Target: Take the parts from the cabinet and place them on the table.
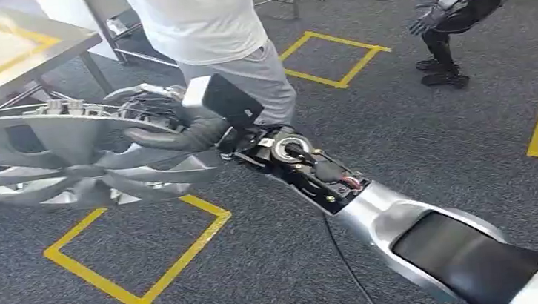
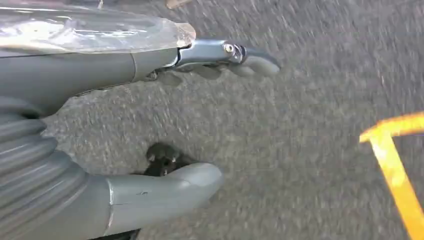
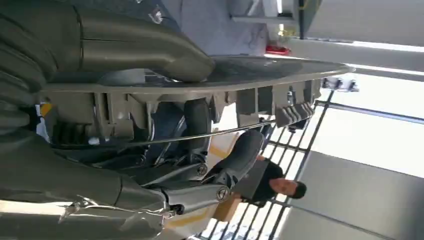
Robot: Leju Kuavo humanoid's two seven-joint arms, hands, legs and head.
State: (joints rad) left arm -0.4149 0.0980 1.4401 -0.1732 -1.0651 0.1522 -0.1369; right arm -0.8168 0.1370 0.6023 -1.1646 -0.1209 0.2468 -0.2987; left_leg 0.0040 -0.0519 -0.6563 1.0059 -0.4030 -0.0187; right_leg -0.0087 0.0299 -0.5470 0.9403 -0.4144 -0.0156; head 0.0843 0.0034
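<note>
The right hand grips the rim of a silver wheel cover, which spans the space toward the desk. A person stands just behind the hand, blocking the path forward. Open carpet floor lies to the right. A second robot stands well apart at the far right.

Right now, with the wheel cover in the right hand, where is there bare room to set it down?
The steel table top at the upper left looks bare inside its yellow outline. The right hand grips the wheel cover just short of it. A person stands close beside the table's corner, crowding that side.
</note>
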